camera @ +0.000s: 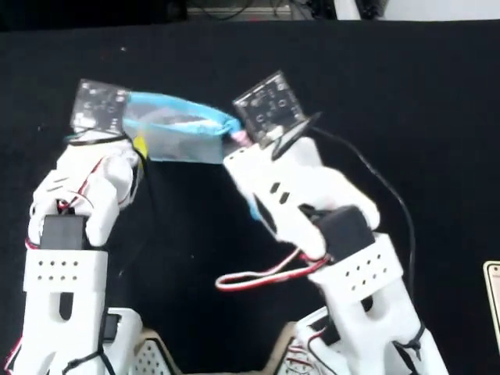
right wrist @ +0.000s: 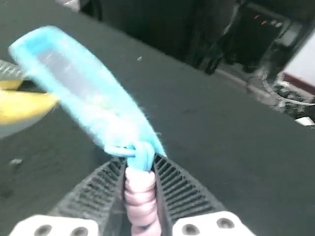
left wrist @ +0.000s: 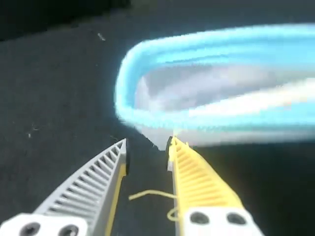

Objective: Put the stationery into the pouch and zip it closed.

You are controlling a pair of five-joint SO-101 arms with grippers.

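The pouch (camera: 176, 129) is clear with a light blue rim and lies stretched between my two arms at the back of the black table. In the left wrist view the pouch (left wrist: 206, 83) shows a pale long item (left wrist: 256, 101) inside. My left gripper (left wrist: 147, 146) is open, its grey and yellow fingers standing either side of the pouch's near corner. My right gripper (right wrist: 139, 162) is shut on the pink braided pull cord (right wrist: 140, 189), which is tied to a blue loop at the other end of the pouch (right wrist: 83, 93). In the high view this right gripper (camera: 241, 142) meets the pouch's right end.
A beige object (camera: 492, 293) sits at the right edge of the table. A red and white cable (camera: 258, 277) loops beside the right arm, and a black cable (camera: 383, 187) runs behind it. Dark clutter lies past the table's far edge.
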